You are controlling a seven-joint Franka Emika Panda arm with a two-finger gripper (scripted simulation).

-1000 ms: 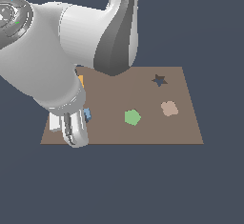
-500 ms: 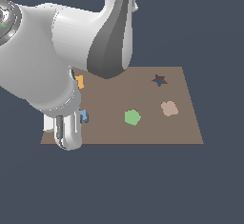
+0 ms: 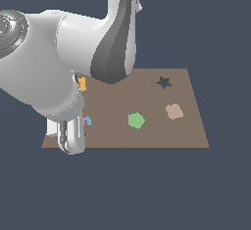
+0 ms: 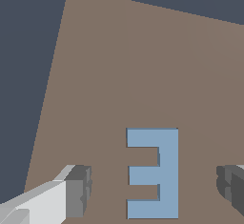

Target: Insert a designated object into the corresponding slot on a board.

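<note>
The designated object, a light-blue E-shaped block (image 4: 155, 173), sits in its slot in the brown board (image 4: 143, 66). My gripper (image 4: 155, 187) is open and straddles it, with one finger (image 4: 76, 189) on one side and the other finger (image 4: 231, 185) on the far side, both apart from the block. In the exterior view only a sliver of the block (image 3: 87, 121) shows beside my hand (image 3: 71, 137), near the board's (image 3: 147, 138) front corner on the exterior view's left. The slot is between my fingers, filled by the block.
An orange piece (image 3: 82, 83) peeks out behind my arm. A green pentagon (image 3: 136, 120), a pale pink piece (image 3: 173, 111) and a dark star-shaped recess (image 3: 163, 82) sit on the board's exterior-view right half. The board's front edge runs just below my hand.
My arm has swung slightly toward the exterior view's left and the hand has sunk a little toward the board. The blue block has gone down into its slot.
</note>
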